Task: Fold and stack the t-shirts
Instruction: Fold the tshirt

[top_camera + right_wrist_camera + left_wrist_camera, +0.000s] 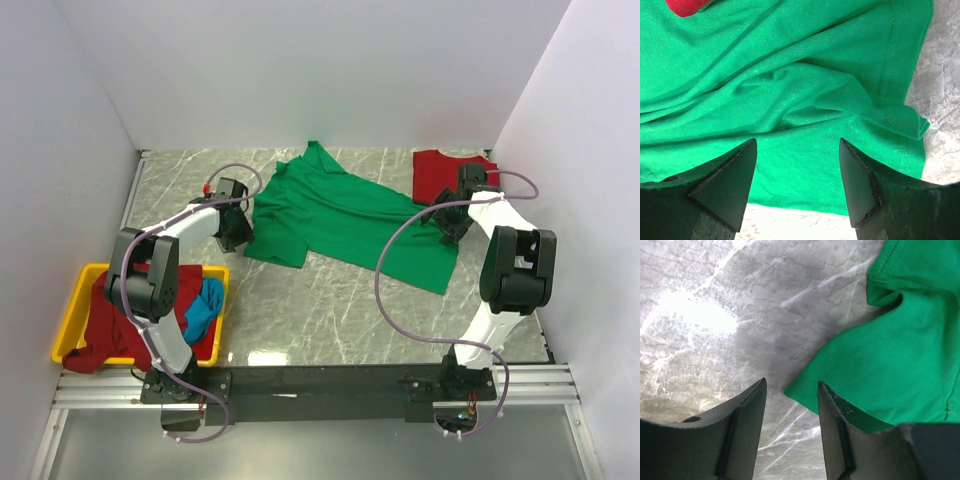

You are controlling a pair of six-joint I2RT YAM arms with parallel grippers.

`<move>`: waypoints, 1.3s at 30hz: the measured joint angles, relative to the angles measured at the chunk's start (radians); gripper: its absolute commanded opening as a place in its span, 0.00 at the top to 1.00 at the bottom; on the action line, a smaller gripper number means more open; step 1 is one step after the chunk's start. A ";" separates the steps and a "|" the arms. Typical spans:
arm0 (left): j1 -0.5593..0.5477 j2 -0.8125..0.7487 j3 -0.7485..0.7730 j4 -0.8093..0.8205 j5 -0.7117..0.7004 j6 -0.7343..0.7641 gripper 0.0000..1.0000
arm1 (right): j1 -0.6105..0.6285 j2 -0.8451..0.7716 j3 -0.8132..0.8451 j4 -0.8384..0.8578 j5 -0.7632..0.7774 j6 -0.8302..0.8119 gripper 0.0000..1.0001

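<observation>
While green shirt lies spread on surface, you see left pincer released at its corner, right pincer released over hem.

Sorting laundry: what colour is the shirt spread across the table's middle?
The shirt is bright green; top external view.

Green t-shirt: soft matt knit cloth, hems stitched; red t-shirt same. Tabletop is seen smooth, glossy, marble-veined. Bin: shiny yellow plastic. Left tool: matt dark plastic.
</observation>
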 measured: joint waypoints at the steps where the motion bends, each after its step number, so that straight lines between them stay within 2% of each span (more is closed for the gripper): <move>1: 0.000 0.000 0.000 0.000 0.000 0.000 0.49 | 0.000 0.000 0.000 0.000 0.000 0.000 0.27; 22: -0.046 0.058 0.027 -0.026 -0.041 0.038 0.60 | 0.000 0.000 -0.002 0.000 0.000 0.000 0.27; 26: -0.052 0.059 0.027 -0.029 -0.040 0.039 0.70 | 0.000 0.000 -0.003 0.000 0.000 0.000 0.27; 32: -0.053 0.061 0.026 -0.021 -0.024 0.036 0.97 | 0.000 -0.001 -0.021 -0.002 0.001 0.000 0.27; 39: -0.047 0.061 0.026 -0.018 -0.005 0.039 0.99 | 0.000 -0.082 -0.113 -0.005 0.016 -0.004 0.27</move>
